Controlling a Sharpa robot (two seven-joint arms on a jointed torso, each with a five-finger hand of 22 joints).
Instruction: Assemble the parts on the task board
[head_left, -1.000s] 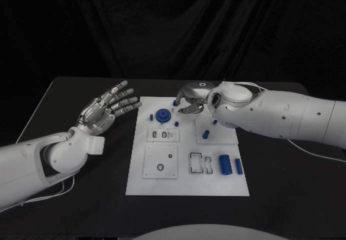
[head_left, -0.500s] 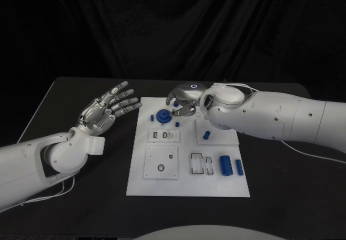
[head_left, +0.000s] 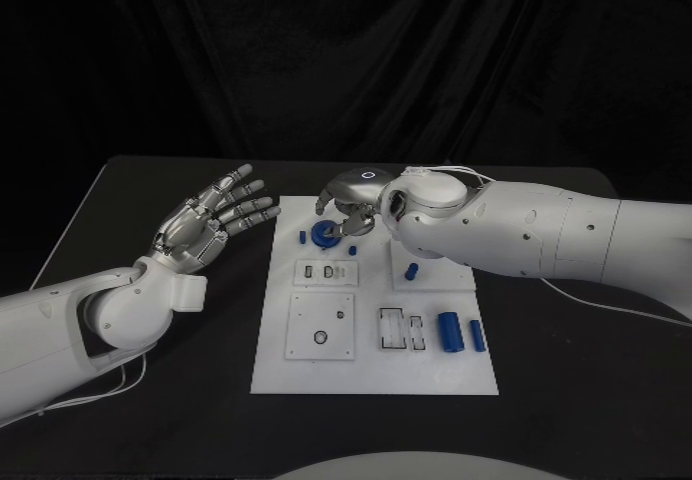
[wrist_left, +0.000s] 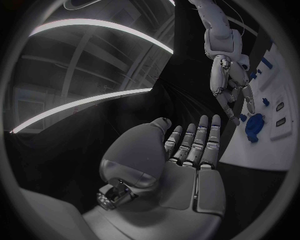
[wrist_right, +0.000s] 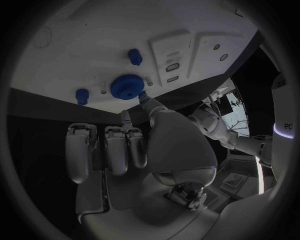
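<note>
- Black table (head_left: 173, 400) took up most of the lower frame, w/ the white task board (head_left: 375, 372) sitting mid-frame.
- Right hand (head_left: 351, 205) was at the board's upper left corner area, fingers curled downward right over the blue gear (head_left: 327, 236). In the right wrist view a fingertip (wrist_right: 143, 96) looked to be touching the gear's (wrist_right: 127, 86) edge, but tbh couldn't tell if it actually gripped it or not.
- Left hand (head_left: 214, 217) was up in the left-center of the frame, off the board's left edge, palm open, fingers spread apart, holding nothing. Left wrist view showed the same, fingers (wrist_left: 195, 142) straight out.
- Two blue cylinders (head_left: 462, 330) lay side by side at the board's lower right.
- Small blue peg (head_left: 413, 270) was on the board's right-center, below the right arm.
- Tiny blue piece (head_left: 304, 237) sat just left of the gear.
</note>
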